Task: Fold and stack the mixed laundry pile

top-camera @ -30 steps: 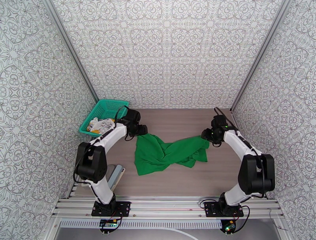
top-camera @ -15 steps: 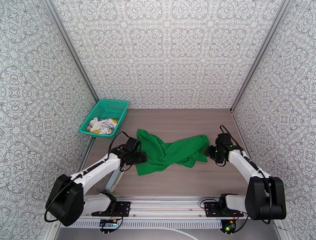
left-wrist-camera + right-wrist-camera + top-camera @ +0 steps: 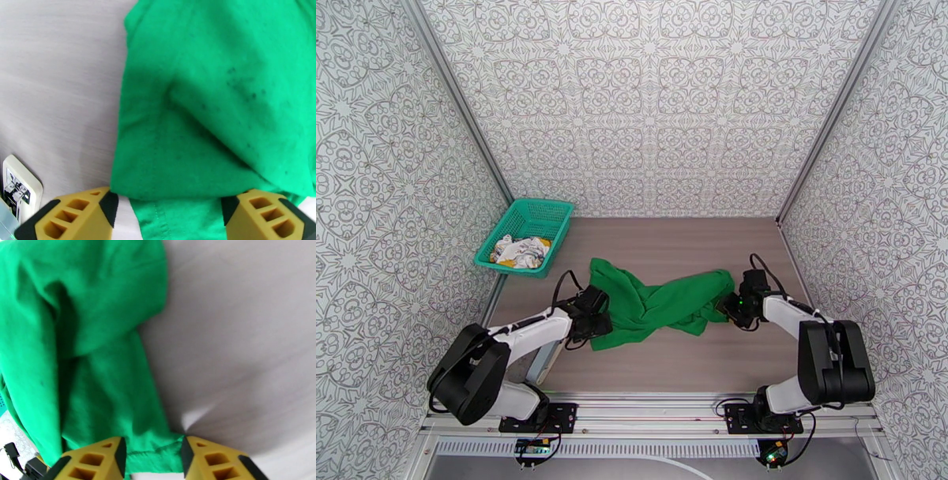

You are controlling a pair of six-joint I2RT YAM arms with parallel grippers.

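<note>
The left gripper [image 3: 170,205] gapes wide astride the left edge of the green shirt [image 3: 648,304], crumpled mid-table [image 3: 671,245]. The right gripper [image 3: 154,451], narrower but unclamped, straddles its right hem. Farther back, the printed white garment [image 3: 520,251] lies in the teal basket [image 3: 553,207].

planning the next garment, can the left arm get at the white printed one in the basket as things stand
Probably yes. The left pincer stands open at the edge of the green shirt, gripping nothing; the basket is open-topped, with the white printed garment lying uncovered inside, on that arm's side.
</note>
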